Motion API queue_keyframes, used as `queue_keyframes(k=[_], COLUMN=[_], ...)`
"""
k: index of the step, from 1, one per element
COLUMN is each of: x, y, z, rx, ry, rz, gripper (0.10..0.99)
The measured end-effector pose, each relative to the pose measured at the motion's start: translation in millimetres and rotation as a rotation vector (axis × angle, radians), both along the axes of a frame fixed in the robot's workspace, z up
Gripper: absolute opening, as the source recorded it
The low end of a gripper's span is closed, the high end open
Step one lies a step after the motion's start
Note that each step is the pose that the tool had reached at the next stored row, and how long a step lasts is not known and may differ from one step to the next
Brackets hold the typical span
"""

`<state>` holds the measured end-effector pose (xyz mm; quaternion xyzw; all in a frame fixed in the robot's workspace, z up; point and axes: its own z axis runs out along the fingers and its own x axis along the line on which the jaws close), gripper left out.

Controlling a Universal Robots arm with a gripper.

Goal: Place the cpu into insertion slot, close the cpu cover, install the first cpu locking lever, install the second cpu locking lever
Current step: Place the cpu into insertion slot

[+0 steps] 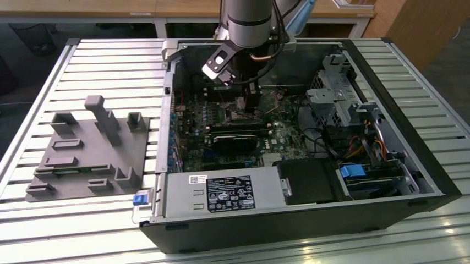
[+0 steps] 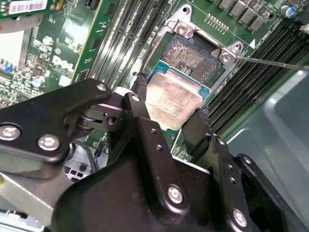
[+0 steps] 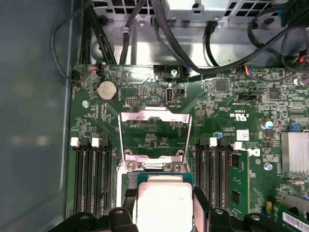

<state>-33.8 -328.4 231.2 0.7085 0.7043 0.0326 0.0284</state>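
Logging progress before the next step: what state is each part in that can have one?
Silvery-grey square cpu: gripped, not seated.
Black two-finger gripper: shut on the cpu.
Dark-framed square insertion slot: empty, pins exposed.
Silvery windowed metal cpu cover: swung open.
Black computer case: side open.

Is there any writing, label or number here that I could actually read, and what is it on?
White sticker on the power supply: print too small to read.
Barcode label: bars and digits not legible.
White lettering on the circuit board: too small to read.
The cpu, held in the tool: no readable marking.
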Motion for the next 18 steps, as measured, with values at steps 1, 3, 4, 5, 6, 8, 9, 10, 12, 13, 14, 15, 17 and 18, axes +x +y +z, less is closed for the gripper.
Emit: queue_keyframes(k=[1,3,4,5,6,8,9,10,12,13,14,15,17,18], x=[-0.4,-1.2,-1.4,-1.7,-2.0,-2.6,-3.0,-3.4,-4.1,-4.6,-5.0,-5.4,-6.1,-6.3], y=[0.5,1.2,1.5,1.5,1.6,1.7,1.7,1.7,1.9,2.0,2.0,2.0,2.1,2.3], z=[-1.3,-2.9,-3.3,-3.6,-3.9,-4.8,-5.6,-6.5,-8.6,-9.8,-10.9,-12.0,-14.3,-15.1], rx=[0.0,0.0,0.0,0.0,0.0,0.0,0.0,0.0,0.0,0.0,0.0,0.0,0.0,0.0], ry=[0.0,0.0,0.0001,0.0001,0.0,-0.0001,0.0,0.0,0.0,0.0,0.0,0.0,0.0,0.0], rz=[0.0,0.001,0.001,0.002,0.003,0.005,0.006,0.007,0.008,0.009,0.009,0.01,0.01,0.01], gripper=[0.541,0.541,0.541,0.541,0.541,0.541,0.541,0.541,0.541,0.541,0.541,0.541,0.541,0.541])
